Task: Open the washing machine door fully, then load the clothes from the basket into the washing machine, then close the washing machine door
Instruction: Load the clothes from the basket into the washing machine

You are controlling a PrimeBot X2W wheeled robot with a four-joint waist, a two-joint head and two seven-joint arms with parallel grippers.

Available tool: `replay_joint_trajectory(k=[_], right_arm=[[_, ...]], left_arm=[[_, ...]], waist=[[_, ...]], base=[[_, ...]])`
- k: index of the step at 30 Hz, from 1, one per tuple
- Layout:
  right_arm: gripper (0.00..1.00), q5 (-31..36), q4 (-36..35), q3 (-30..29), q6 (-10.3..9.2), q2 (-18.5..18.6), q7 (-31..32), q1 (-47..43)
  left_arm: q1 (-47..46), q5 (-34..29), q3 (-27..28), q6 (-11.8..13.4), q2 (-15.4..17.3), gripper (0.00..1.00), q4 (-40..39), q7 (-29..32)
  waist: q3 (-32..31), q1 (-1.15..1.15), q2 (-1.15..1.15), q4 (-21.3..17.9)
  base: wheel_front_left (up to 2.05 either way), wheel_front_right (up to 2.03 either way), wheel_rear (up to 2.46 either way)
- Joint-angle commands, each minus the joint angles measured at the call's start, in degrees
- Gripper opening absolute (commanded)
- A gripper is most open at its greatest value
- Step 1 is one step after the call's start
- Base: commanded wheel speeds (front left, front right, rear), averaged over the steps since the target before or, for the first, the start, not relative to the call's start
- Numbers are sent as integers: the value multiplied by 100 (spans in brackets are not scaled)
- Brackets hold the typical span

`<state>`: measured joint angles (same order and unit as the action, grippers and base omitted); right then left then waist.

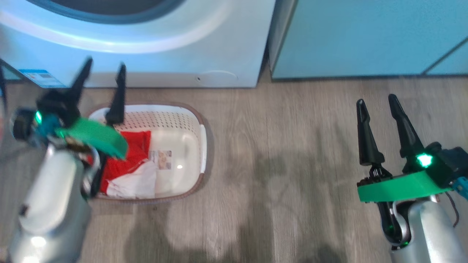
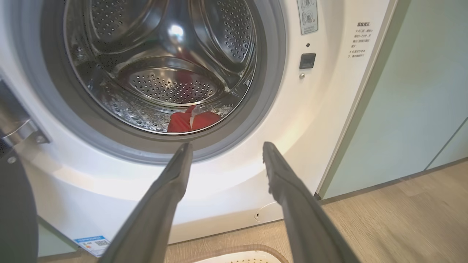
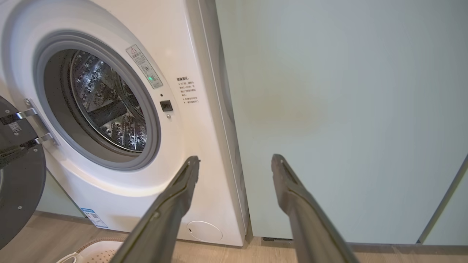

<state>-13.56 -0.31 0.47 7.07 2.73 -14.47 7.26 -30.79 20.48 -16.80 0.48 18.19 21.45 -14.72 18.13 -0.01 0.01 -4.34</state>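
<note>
Left gripper [image 1: 105, 63] over basket [image 1: 175, 109], cabinet [image 1: 365, 36] beside washer [image 1: 153, 62]

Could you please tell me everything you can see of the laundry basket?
The basket is oval, cream-white perforated plastic with a brown rim and a white side handle. It stands upright on the wood floor before the washing machine, holding red and white clothes toward its left, with a label sticker inside.
</note>
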Motion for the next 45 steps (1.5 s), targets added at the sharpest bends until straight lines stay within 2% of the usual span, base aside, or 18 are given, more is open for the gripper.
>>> replay_joint_trajectory(k=[1,10,15,26,45], right_arm=[[100,62,-152,93,42,15,-49,-71],[100,77,-171,17,42,15,8,-346],[100,49,-198,-28,42,15,41,-454],[100,38,-229,45,42,15,92,-562],[100,-12,-161,144,42,15,64,-647]], left_arm=[[232,-114,286,136,64,100,-459,-28],[1475,-472,408,565,-435,100,-1408,-28],[1963,-729,549,666,-640,100,-1736,-28],[2284,-1189,713,458,-994,100,-1935,-28],[2401,-1528,930,178,-1225,100,-1822,-28]], waist=[[-331,1,-1,227],[-749,1,-1,504],[-924,1,-1,633],[-1071,1,-1,777],[-1191,1,-1,672]], base=[[0,0,0],[0,0,0],[0,0,0],[0,0,0],[0,0,0]])
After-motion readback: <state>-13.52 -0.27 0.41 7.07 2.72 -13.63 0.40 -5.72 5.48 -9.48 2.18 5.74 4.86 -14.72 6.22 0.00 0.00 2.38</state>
